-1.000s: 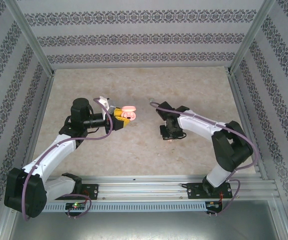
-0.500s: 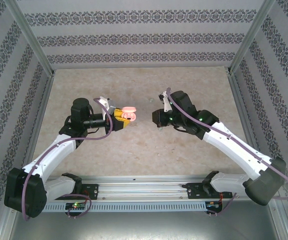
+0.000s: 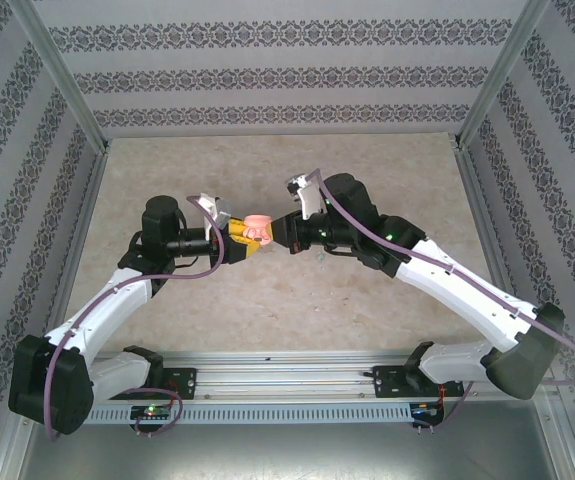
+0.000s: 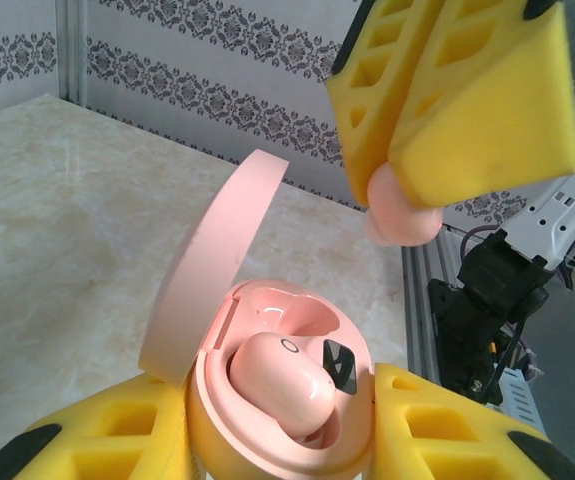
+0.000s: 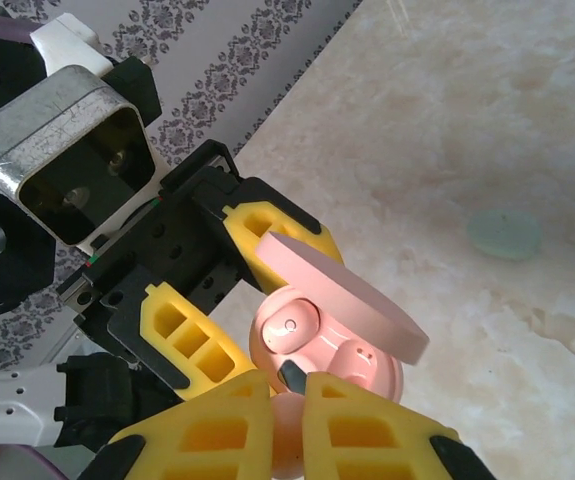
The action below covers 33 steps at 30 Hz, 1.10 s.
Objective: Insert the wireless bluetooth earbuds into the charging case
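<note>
One pink earbud [image 4: 282, 385] sits in the open charging case [image 4: 212, 270], clamped aloft by the left gripper [image 3: 239, 240]. Right gripper [image 5: 285, 425], down at the table [image 3: 297, 165] a second ago, now pinches a second pink earbud [image 4: 402, 215] just above the empty socket [image 4: 302, 318]: insertion looks near. Pale green blob [image 5: 504, 234] on the table is blurred, possibly another bud.

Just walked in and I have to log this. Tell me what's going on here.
The left gripper holds an open pink oval plastic charging case, one small rounded pink earbud already seated inside. The right gripper is shut on a second pink earbud, held close to the case's empty socket. It is not yet in.
</note>
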Available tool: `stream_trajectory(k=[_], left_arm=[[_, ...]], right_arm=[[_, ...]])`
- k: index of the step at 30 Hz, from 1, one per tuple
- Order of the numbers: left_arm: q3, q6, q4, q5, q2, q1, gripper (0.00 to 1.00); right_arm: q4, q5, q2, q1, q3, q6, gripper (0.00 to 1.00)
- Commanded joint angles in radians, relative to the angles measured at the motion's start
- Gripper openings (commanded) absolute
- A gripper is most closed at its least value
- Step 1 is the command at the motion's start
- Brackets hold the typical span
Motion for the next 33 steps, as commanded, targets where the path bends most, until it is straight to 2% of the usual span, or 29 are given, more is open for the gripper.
stream_trajectory(k=[1,17,33], left_arm=[[0.034,-0.011,0.043,0.041,0.004,0.003,0.18],[0.035,-0.025,0.049,0.048,0.007,0.004,0.18],[0.031,-0.05,0.086,0.052,0.006,0.003,0.18]], right_arm=[[0.04,-0.039,0.024,0.01,0.026,0.005,0.1],[0.106,-0.044,0.07,0.02,-0.001,0.058,0.1],[0.059,-0.005,0.073,0.02,-0.033,0.042,0.12]])
